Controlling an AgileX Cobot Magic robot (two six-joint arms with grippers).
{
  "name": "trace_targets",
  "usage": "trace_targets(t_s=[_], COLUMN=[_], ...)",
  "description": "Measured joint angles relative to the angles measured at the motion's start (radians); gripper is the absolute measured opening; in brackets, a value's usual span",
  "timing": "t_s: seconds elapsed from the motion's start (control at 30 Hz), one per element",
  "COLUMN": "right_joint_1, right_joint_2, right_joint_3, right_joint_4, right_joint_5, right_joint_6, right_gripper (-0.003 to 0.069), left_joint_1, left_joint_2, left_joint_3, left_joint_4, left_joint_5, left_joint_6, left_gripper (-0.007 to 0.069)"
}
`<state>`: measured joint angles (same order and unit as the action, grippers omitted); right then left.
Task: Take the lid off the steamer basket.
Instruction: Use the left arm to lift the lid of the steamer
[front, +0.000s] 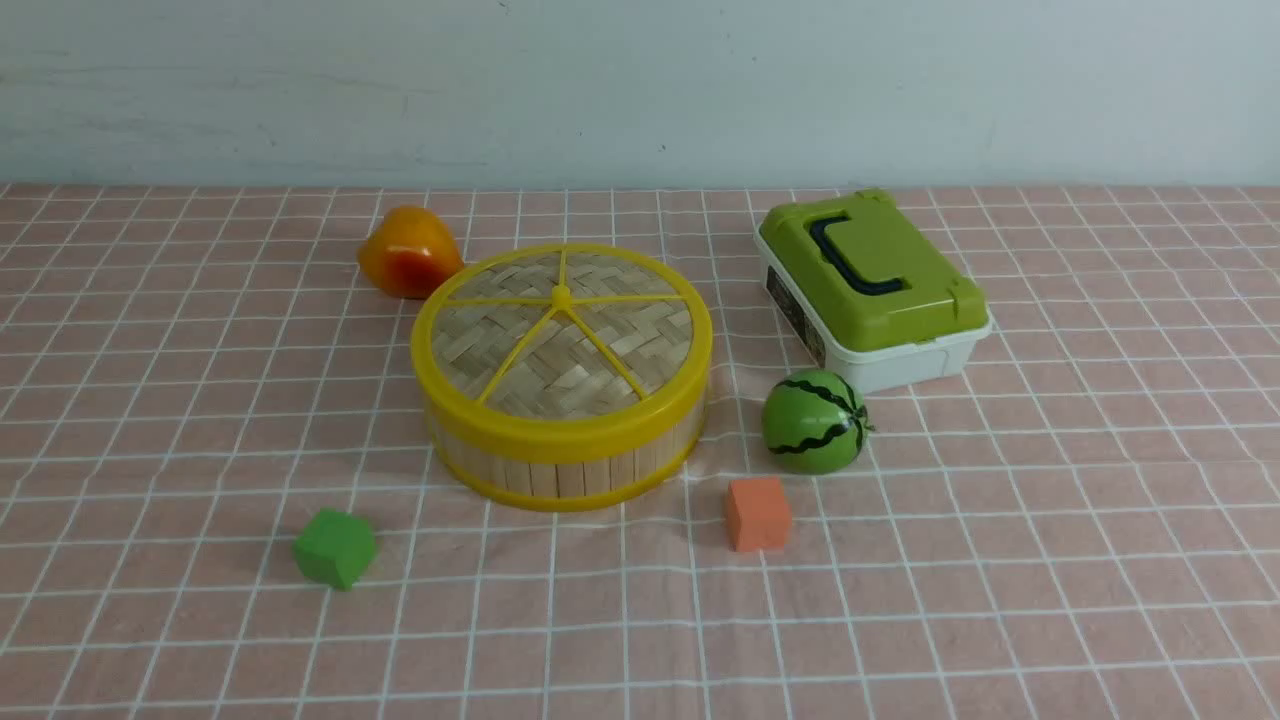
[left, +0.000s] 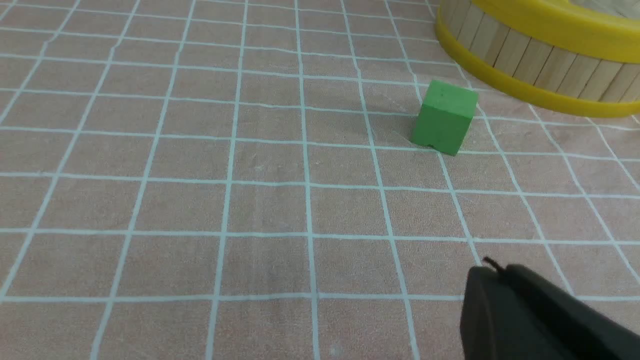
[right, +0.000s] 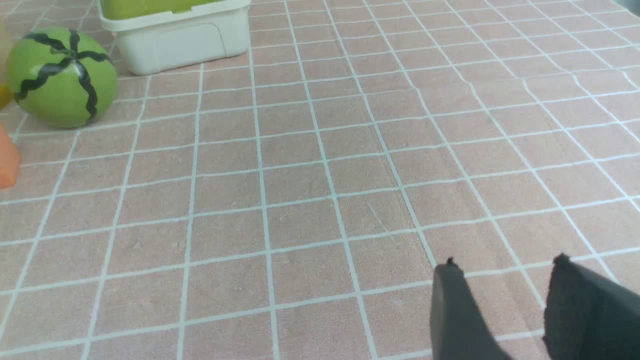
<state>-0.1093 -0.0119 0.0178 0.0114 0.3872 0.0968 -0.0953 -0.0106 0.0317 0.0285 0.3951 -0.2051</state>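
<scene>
The lid (front: 561, 335), a woven tan bamboo disc with yellow rim, spokes and knob, sits on the steamer basket (front: 565, 465) in the middle of the table. The basket's slat wall and yellow rims also show in the left wrist view (left: 535, 62). Neither arm shows in the front view. My left gripper (left: 492, 270) is shut and empty, low over the cloth, short of a green cube (left: 444, 117) and the basket. My right gripper (right: 505, 265) is open and empty over bare cloth, apart from everything.
A green cube (front: 334, 547) and an orange cube (front: 757, 513) lie in front of the basket. A toy watermelon (front: 813, 421) and a white box with green lid (front: 870, 285) stand to its right, an orange-yellow fruit (front: 408, 252) behind it. A pink checked cloth (front: 1050, 560) covers the table.
</scene>
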Motion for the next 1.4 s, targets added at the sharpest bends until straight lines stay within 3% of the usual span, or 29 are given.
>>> trace_targets(t_s=[1.1, 1.4], right_joint_1=[0.0, 0.0], right_joint_2=[0.0, 0.0], right_joint_3=[0.0, 0.0], right_joint_4=[0.0, 0.0], right_joint_5=[0.0, 0.0], right_joint_6=[0.0, 0.0], right_gripper=[0.0241, 0.0241], left_joint_1=[0.0, 0.0], left_joint_2=[0.0, 0.0], left_joint_3=[0.0, 0.0], left_joint_4=[0.002, -0.073], left_joint_5=[0.0, -0.101], left_joint_6=[0.0, 0.0], left_gripper=[0.004, 0.0042])
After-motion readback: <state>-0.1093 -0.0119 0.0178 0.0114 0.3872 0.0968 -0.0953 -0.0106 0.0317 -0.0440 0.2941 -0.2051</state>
